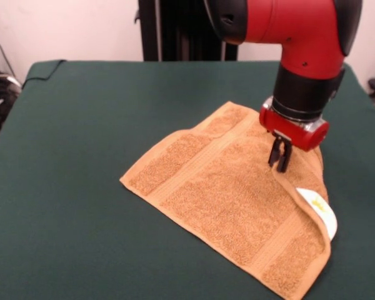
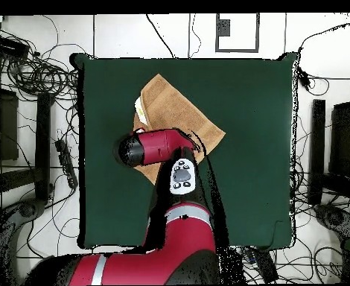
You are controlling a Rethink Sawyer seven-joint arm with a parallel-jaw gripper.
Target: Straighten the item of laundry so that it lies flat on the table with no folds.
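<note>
Orange-tan terry towel (image 1: pixel 228 200): small, square, with flat woven bands; it lies on the half of the table toward the front camera's right, set diagonally to the table edges.
Fold condition: not flat. The edge on the front view's right is doubled back over the body, forming a raised ridge from near the gripper down to the near corner.
White label (image 1: pixel 317 205): exposed on the turned-over edge, which suggests the underside faces up there.
Dark green cloth-covered table (image 1: pixel 81 187): large, rectangular, with ample bare surface on most sides of the towel for spreading.
Red and black arm (image 1: pixel 300 37): reaches down from above, wrist vertical over the towel's far-right portion. In the overhead view it covers that part of the towel (image 2: pixel 179 112).
Black-fingered gripper (image 1: pixel 279 157): fingers drawn close together, tips at the towel surface beside the folded ridge. Whether cloth is pinched between them cannot be told.
Placement rationale: the gripper stands at the fold line, judged the sensible point for taking the doubled edge.
Task status: judged incomplete; the fold needs opening outward.
</note>
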